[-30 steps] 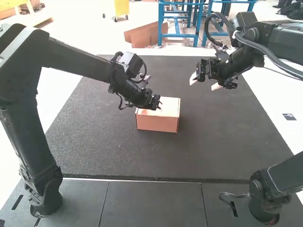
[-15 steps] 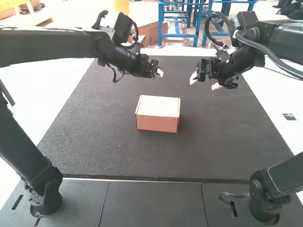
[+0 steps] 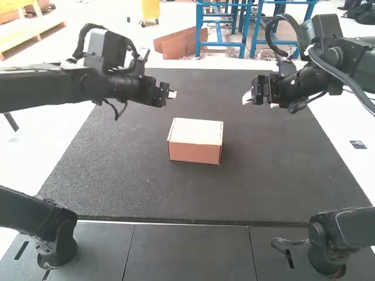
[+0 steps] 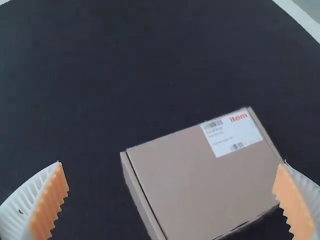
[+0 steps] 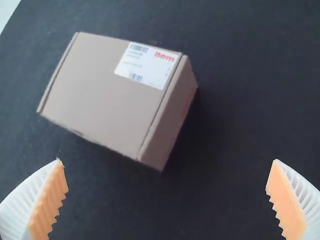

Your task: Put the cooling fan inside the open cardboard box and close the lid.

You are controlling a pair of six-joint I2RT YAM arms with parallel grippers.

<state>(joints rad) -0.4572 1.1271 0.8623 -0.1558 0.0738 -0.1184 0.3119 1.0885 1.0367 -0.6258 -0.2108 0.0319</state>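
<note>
The cardboard box [image 3: 195, 140] sits shut in the middle of the black mat [image 3: 275, 170], with a tool up in the air on each side.

The box rests flat on the mat that covers the bench, its lid down and a white sticker [image 5: 145, 59] on top. The left tool [image 3: 167, 93] hangs above the mat, behind the box and off to its left. Its white fingers [image 4: 47, 200] (the ones with orange pads) are spread wide and hold nothing. The right tool [image 3: 247, 98] hangs behind the box on the other side, spread wide too, with nothing in it. Both tools are well apart from the box.
</note>
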